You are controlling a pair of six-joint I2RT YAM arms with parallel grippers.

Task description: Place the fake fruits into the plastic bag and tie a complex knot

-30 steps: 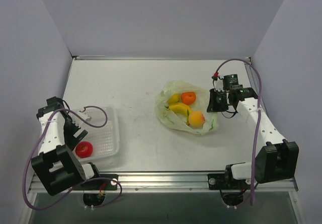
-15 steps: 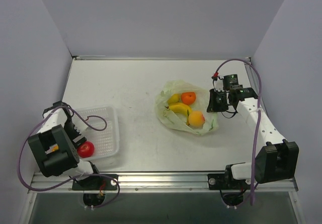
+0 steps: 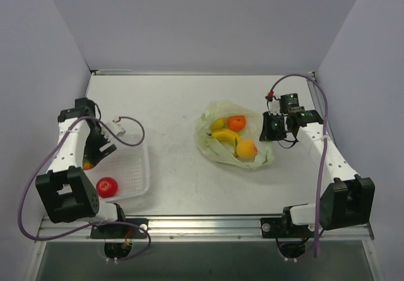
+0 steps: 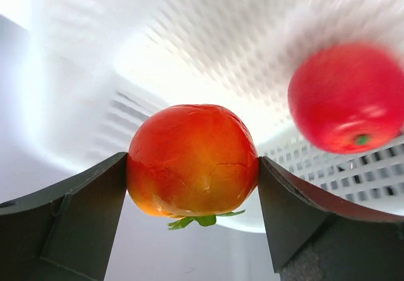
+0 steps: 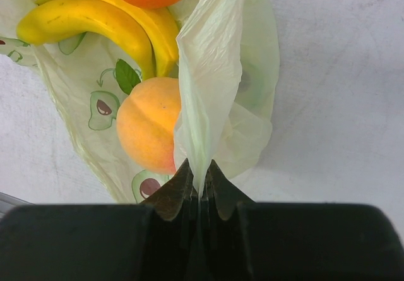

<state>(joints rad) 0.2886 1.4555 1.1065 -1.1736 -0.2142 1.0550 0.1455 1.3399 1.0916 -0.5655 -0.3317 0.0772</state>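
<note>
My left gripper [image 4: 193,162] is shut on a red-orange fruit [image 4: 192,158] with a green leaf tuft, held over the left side of the white basket [image 3: 136,161]. From above, this gripper [image 3: 92,156] shows with the fruit [image 3: 86,165] just below it. A red apple [image 3: 106,186] lies in the basket's near part, blurred in the left wrist view [image 4: 347,98]. The pale green plastic bag [image 3: 211,147] lies mid-table holding bananas [image 3: 226,137], an orange [image 3: 236,123] and a yellow-orange fruit [image 3: 246,148]. My right gripper [image 5: 201,189] is shut on a raised fold of the bag [image 5: 211,72].
A small yellow-green fruit [image 3: 218,124] also sits in the bag. The basket stands by the left wall near the table's front edge. Grey walls close the table on three sides. A purple cable loops over each arm.
My left arm swung from the basket's near corner back along its left side, and its jaws came in onto the red-orange fruit. The apple, the bag and my right arm stayed put.
</note>
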